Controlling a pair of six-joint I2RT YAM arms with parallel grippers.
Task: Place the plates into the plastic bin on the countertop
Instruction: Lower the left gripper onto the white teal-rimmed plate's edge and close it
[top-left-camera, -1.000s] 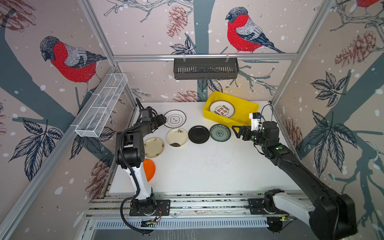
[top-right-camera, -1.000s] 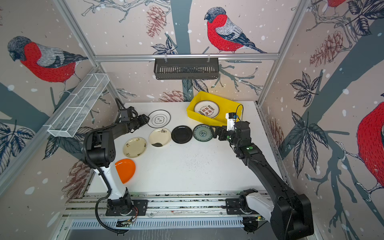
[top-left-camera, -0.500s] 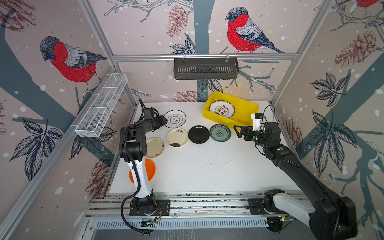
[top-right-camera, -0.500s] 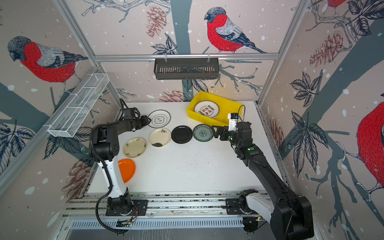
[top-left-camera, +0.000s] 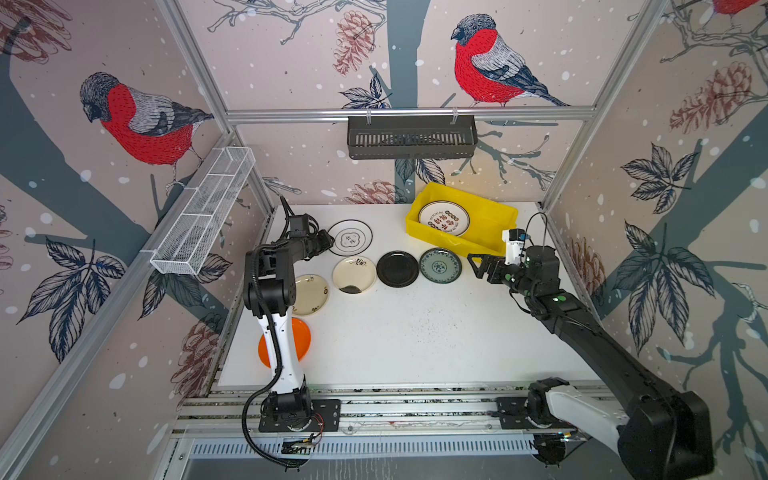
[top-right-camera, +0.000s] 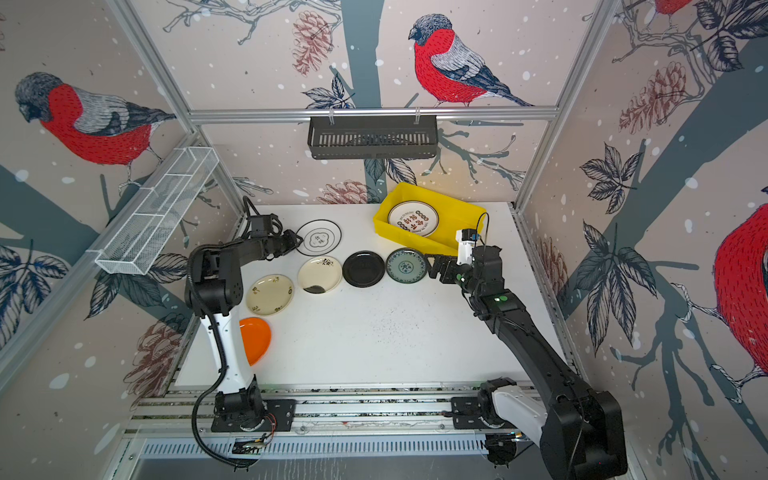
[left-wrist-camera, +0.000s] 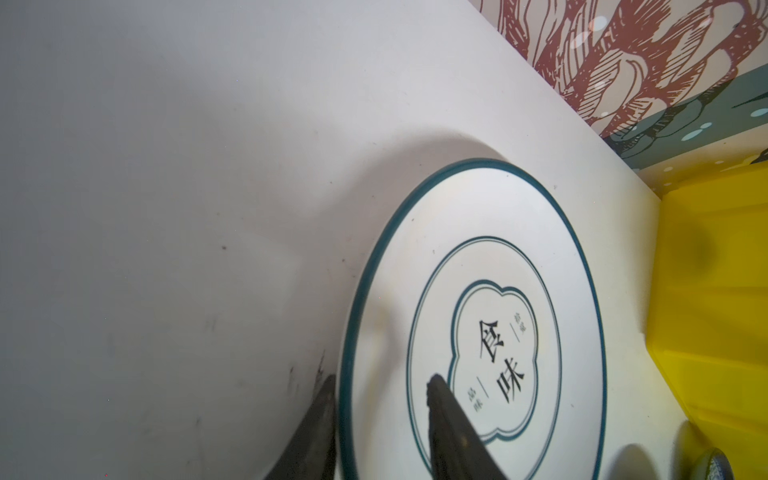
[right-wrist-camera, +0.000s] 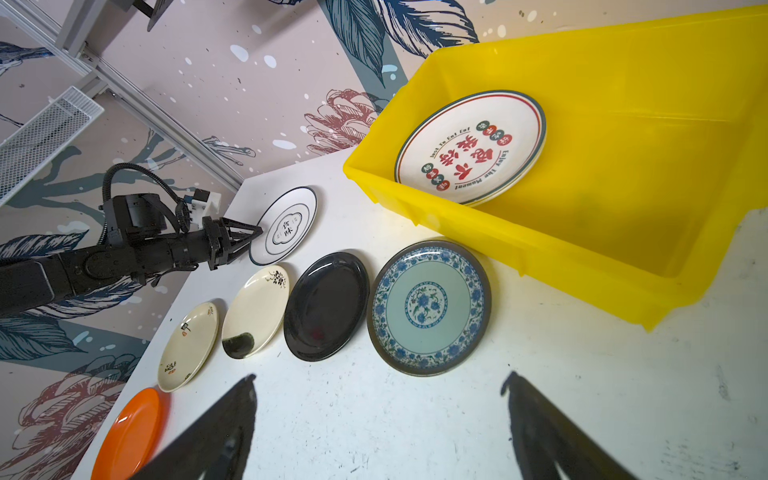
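left gripper is at the left edge of the white plate, far-left on the countertop; left wrist view: one finger just outside the teal rim, the other over the plate face, rim between them; jaws narrow, but can't tell whether they actually pinch it; plate looks flat on the countertop in both top views; right gripper spread wide, nothing between the fingers, well above the countertop just right of the teal plate and just in front of the bin; no contact with either that I can see; bin sits far right, skewed to the countertop edge; red-lettered plate lies in its left half; right wrist view shows a second rim under it; row outside the bin, right to left: teal plate, black plate, smeared cream plate, second cream plate partly behind the left arm; neighbours just beside each other; orange plate nearest the front, left side, also partly behind that arm.
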